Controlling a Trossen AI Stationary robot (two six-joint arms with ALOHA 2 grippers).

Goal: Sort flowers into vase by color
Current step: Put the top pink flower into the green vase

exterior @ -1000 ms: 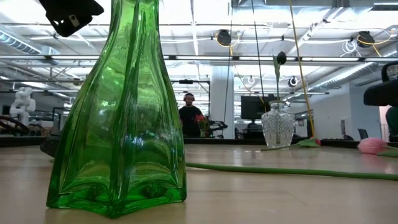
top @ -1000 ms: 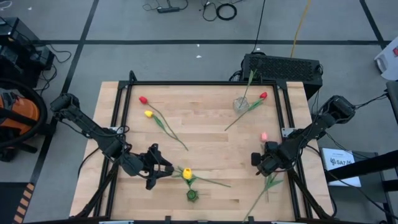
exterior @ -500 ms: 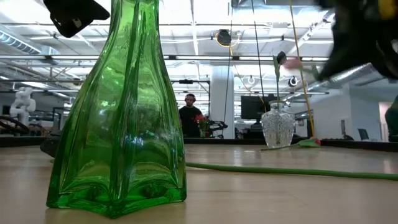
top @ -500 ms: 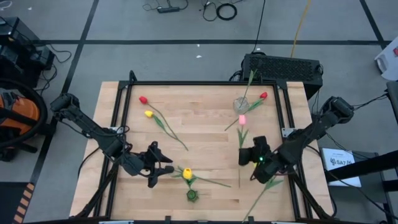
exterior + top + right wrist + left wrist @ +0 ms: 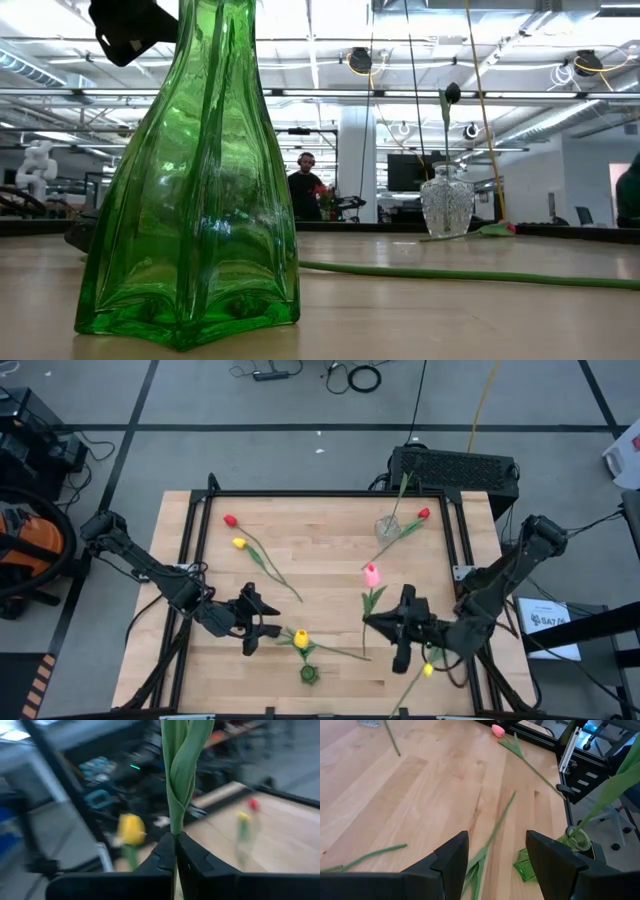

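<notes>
High view: sorting looks barely started. The green vase (image 5: 309, 674) at the near edge of the worktop (image 5: 330, 540) holds one yellow tulip (image 5: 301, 639), and the clear vase (image 5: 388, 527) at the far right holds one dark-headed stem, head too small to tell. A red tulip by the clear vase (image 5: 423, 514) lies loose with its stem running near-left, a red tulip (image 5: 230, 520) and a yellow tulip at far left (image 5: 239, 543) lie side by side, a loose green stem sits just right of the green vase, and another small yellow head (image 5: 428, 670) shows at the near right edge under the right arm. The right end effector (image 5: 372, 619) is mid-worktop carrying the pink tulip (image 5: 372, 574), head pointing far. The left end effector (image 5: 270, 622) hovers just left of the green vase. Low view: green vase fills the near left, clear vase far back with its dark flower, a stem lying flat between them. Left wrist view: left end effector (image 5: 497, 851) fingers are spread apart, nothing between them, green vase just beyond. Right wrist view: right end effector (image 5: 175, 851) is clamped tight on the pink tulip's stem, leaves rising straight out of it. Judgement: two flowers placed, one in transit, at least four left to pick; the pink one has no matching vase in sight.
</notes>
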